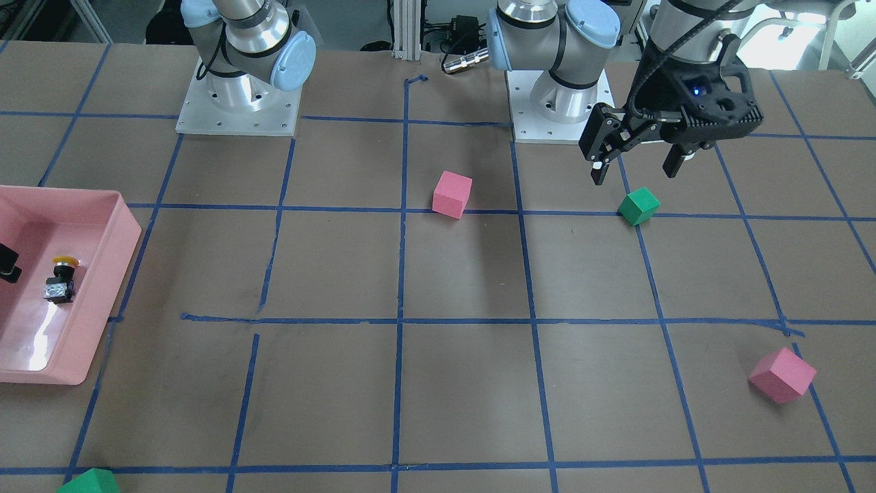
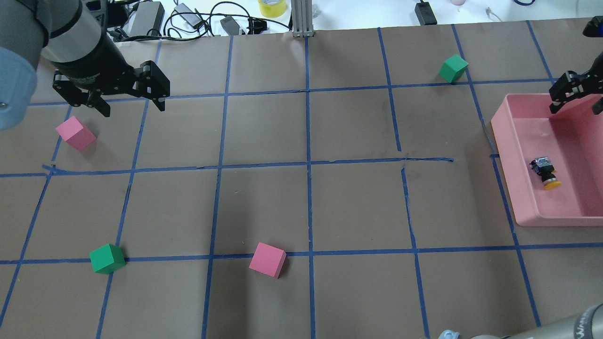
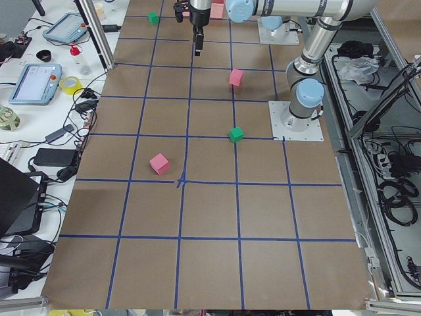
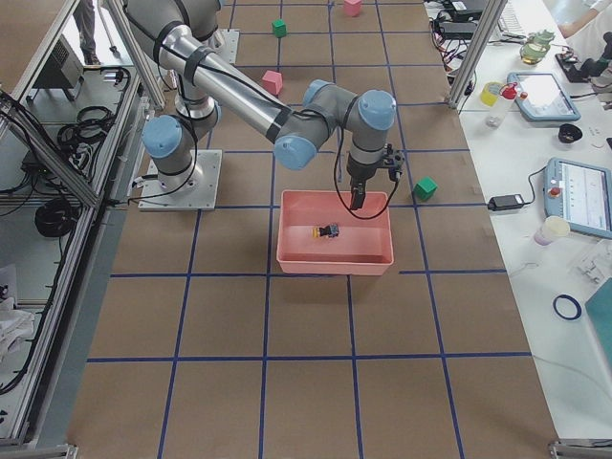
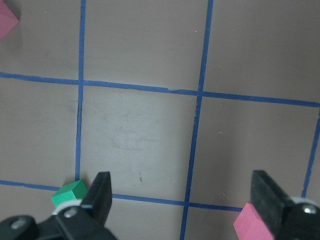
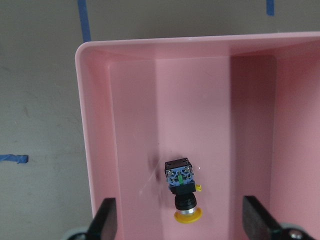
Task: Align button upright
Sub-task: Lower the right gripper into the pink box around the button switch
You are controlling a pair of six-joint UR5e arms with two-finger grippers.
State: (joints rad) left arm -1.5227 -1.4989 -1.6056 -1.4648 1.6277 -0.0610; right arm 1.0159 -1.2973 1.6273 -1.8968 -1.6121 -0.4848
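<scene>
Button (image 6: 181,187), likely light and rigid, lies toppled in pink tray (image 6: 130,125); pinch its black body; right gripper (image 2: 574,110) and left gripper (image 1: 635,175) jaws spread

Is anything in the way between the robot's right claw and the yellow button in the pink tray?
No, nothing visible. The button lies alone on the tray floor, and the open right gripper hangs over the tray with only air between them.
</scene>
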